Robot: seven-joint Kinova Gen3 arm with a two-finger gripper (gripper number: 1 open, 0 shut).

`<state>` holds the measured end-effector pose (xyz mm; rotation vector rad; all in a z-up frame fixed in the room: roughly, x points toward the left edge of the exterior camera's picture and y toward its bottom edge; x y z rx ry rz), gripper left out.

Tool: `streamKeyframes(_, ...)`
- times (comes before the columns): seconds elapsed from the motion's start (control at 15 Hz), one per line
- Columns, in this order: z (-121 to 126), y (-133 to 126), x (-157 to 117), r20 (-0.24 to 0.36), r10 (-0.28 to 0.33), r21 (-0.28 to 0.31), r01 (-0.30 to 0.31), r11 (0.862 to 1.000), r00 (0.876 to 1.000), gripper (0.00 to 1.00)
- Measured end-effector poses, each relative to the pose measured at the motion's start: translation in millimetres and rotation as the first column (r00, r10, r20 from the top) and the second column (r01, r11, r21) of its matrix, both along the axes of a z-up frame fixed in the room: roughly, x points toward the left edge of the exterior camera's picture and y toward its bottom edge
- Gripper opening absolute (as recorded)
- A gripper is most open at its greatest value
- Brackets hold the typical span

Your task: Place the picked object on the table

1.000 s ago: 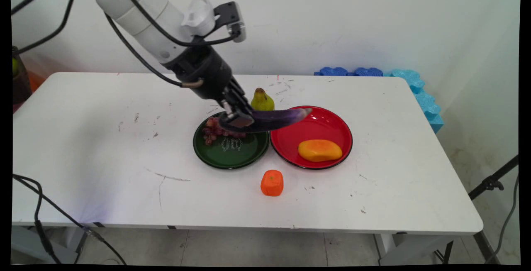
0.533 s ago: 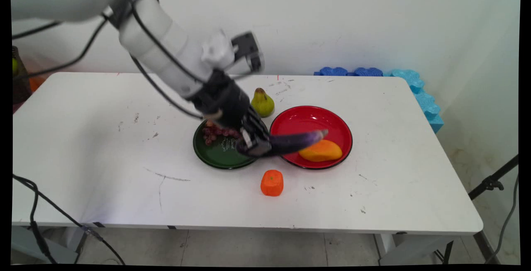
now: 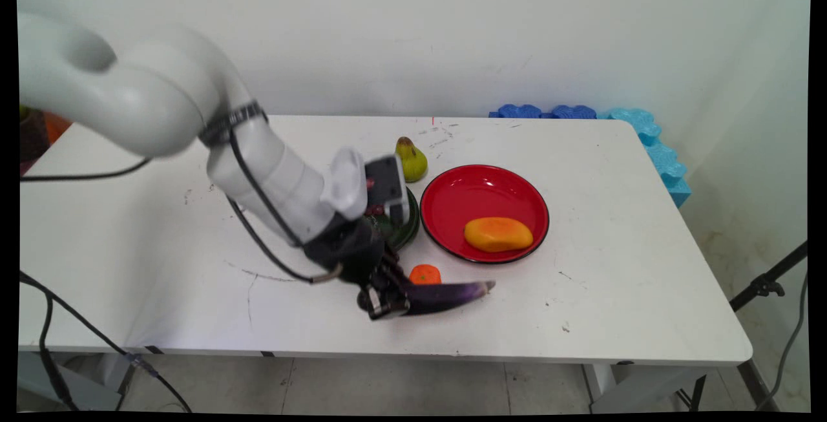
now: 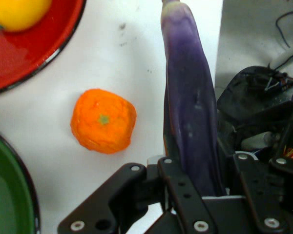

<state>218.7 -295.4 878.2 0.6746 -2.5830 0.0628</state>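
We saw our hand (image 3: 387, 304) squeezing one end of the purple eggplant (image 3: 446, 295) low over the counter (image 3: 614, 293), near its front edge. The orange (image 4: 103, 127) sat just beside the eggplant, with the red plate (image 3: 481, 192) and mango (image 3: 498, 234) at two o'clock.

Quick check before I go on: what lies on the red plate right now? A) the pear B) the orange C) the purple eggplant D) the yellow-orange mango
D: only the mango lies on the red plate; the eggplant is gripped in the jaws of the gripper near the table's front edge, beside the orange.
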Motion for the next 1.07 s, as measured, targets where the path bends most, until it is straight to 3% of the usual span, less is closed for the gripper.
streamKeyframes(0.33, -39.4, 8.4, -1.4, 0.017, -0.010, -0.024, 0.010, 1.000, 1.000, 0.00)
streamKeyframes(0.67, -63.2, 8.6, -2.1, 0.017, -0.009, -0.055, 0.010, 0.998, 1.000, 0.00)
streamKeyframes(0.73, -66.5, 8.7, -2.1, 0.016, -0.011, -0.061, 0.012, 0.998, 1.000, 1.00)
streamKeyframes(1.07, -65.1, 6.4, -2.3, 0.004, -0.035, -0.087, 0.035, 0.996, 0.999, 1.00)
